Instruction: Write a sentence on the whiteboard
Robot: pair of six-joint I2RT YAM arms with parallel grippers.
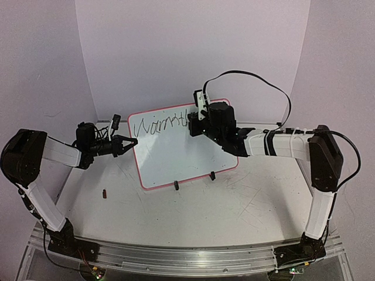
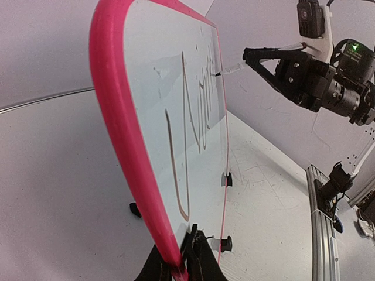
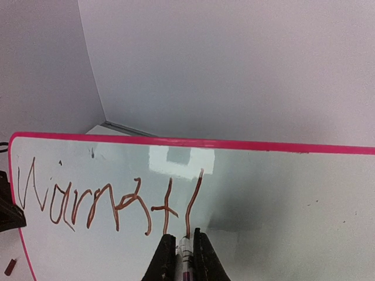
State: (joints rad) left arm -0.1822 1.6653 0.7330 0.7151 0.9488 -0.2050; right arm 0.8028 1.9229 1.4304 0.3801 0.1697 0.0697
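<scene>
The whiteboard [image 1: 181, 146] with a pink-red frame stands tilted on two black clip feet [image 1: 176, 185] at the table's middle. My left gripper [image 1: 130, 142] is shut on its left edge [image 2: 126, 146]. My right gripper [image 1: 192, 121] is shut on a marker [image 3: 186, 260], tip against the board. The sentence [image 1: 158, 124] reads roughly "Warmt" plus one more upstroke, in a single line along the top; it also shows in the right wrist view [image 3: 105, 205] and edge-on in the left wrist view [image 2: 193, 117].
A small dark red cap-like piece [image 1: 104, 193] lies on the scratched grey tabletop left of the board. A metal rail [image 1: 187, 257] runs along the near edge. White walls close the back and sides.
</scene>
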